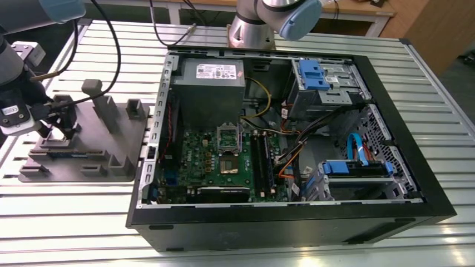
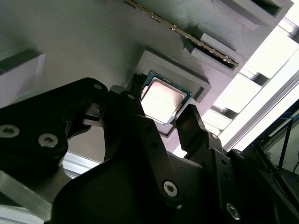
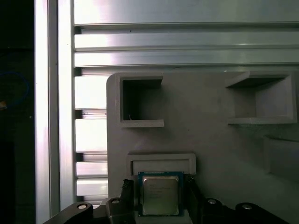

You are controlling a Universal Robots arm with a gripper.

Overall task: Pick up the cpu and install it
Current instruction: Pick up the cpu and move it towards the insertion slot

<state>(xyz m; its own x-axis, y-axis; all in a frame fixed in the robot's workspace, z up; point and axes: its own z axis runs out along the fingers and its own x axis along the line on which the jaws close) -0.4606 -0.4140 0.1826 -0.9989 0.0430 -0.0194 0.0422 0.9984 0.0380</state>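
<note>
Smooth, faintly glossy silvery-grey metal top on the small square cpu (image 2: 162, 100). Matt, finely grained grey plastic on the moulded fixture tray (image 3: 205, 140). Matt black finish, bright metal screws on the gripper (image 2: 161, 103). Shiny ribbed bare aluminium on the slatted table (image 1: 74, 222).

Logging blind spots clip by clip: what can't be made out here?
- Small silvery square cpu: one corner hidden behind the black tool, second wrist view.
- Tool-to-cpu contact: shadowed, both wrist views.
- Dark metal-framed motherboard socket: contents too small, exterior view.
</note>
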